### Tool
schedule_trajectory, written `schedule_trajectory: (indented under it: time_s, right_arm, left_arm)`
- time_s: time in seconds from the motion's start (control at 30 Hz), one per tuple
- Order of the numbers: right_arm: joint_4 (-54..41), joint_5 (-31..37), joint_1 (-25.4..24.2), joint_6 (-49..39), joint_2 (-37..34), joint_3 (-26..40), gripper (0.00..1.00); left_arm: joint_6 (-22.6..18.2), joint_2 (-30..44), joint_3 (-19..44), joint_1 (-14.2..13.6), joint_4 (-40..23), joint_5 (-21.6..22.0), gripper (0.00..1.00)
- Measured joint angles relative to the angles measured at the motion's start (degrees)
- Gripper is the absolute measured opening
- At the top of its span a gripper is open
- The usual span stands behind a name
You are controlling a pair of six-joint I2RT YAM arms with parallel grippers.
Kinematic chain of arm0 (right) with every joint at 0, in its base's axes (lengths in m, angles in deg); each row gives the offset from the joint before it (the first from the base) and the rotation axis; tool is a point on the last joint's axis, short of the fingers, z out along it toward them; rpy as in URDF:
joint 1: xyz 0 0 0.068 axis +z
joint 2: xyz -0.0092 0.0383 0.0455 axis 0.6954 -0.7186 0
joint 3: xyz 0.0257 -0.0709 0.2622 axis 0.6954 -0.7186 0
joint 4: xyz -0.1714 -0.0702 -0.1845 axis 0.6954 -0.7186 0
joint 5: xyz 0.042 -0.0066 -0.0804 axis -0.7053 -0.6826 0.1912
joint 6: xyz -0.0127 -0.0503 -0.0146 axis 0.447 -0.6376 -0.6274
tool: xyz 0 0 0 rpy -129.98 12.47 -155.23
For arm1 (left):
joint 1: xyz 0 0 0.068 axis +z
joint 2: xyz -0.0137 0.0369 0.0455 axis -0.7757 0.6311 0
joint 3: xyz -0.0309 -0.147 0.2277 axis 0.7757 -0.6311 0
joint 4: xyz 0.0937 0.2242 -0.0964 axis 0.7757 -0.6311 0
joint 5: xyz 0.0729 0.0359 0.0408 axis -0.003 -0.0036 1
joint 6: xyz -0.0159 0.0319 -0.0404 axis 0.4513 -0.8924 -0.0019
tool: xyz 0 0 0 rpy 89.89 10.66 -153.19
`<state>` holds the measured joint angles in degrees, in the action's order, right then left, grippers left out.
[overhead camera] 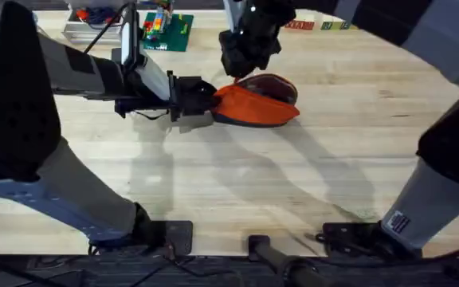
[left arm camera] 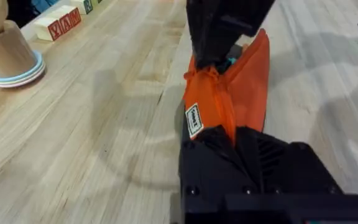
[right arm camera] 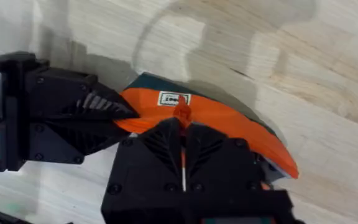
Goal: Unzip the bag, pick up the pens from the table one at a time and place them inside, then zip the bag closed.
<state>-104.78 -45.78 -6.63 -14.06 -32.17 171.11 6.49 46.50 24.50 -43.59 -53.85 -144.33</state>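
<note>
Bag (overhead camera: 255,106) lies mid-tabletop (overhead camera: 293,183), far of centre. Left claw (overhead camera: 205,97) clamped on its left end; right claw (overhead camera: 241,70) pinched closed on the zipper from above, the bag's open top in view. Green baseplate (overhead camera: 168,32) far left, blocks (overhead camera: 313,25) along far edge.

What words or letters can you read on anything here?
Small white tag on the orange bag: dark print, too blurred to read.
Blocks on the table: red marks that look like letters, roughly "XAM".
Sticker on the right arm's base: too small to read.
Nothing else bears text.
</note>
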Motion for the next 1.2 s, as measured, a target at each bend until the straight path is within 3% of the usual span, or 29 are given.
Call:
schedule_trajectory:
  time_s: [0.17,0.43,1.2]
  right_arm:
    - [-0.96,-0.8,-1.94,-0.02,0.0,0.0,0.031]
    - [-1.0,3.3,-7.54,-0.96,0.0,0.09,0.029]
    - [-1.0,3.72,-11.0,-5.66,0.0,0.11,0.03]
  left_arm:
    - [0.0,0.0,0.0,-0.03,0.02,0.02,0.042]
    - [0.0,0.0,-0.02,-0.01,-0.45,0.0,0.042]
    - [0.0,0.0,-0.02,-0.01,-0.45,0.0,0.042]
